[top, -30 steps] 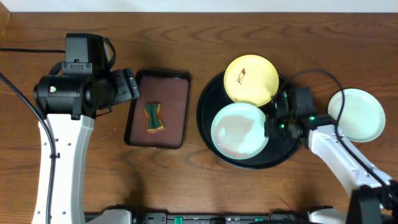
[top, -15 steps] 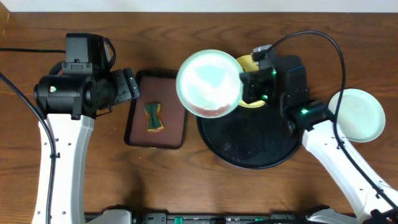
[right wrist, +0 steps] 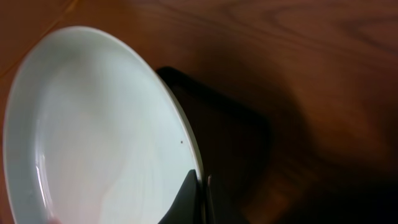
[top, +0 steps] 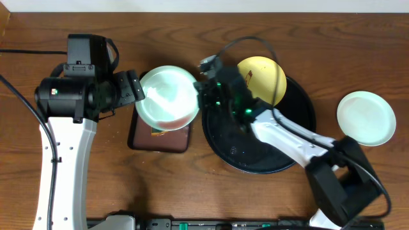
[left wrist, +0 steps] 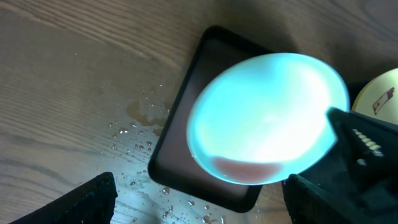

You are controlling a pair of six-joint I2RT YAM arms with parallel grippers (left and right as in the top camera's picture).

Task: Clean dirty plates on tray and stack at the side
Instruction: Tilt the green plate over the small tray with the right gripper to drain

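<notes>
My right gripper (top: 203,96) is shut on the rim of the light blue plate (top: 167,97) and holds it above the small brown tray (top: 142,138). The pinch shows in the right wrist view (right wrist: 200,191), where the plate (right wrist: 93,137) fills the left side. The left wrist view also shows the plate (left wrist: 267,118). The pale yellow plate (top: 263,75), with a small dark smear, lies at the back of the round black tray (top: 268,156). The mint green plate (top: 366,118) lies on the table at the right. My left gripper (top: 133,89) is open and empty, just left of the held plate.
A green and yellow sponge (top: 156,133) on the brown tray is mostly hidden under the held plate. Water drops (left wrist: 138,132) lie on the wood left of the brown tray (left wrist: 186,168). The right arm stretches across the black tray.
My right gripper lifted the light blue plate off the black tray and carried it left, from above the tray's left edge to over the brown tray. The left arm has not moved.
</notes>
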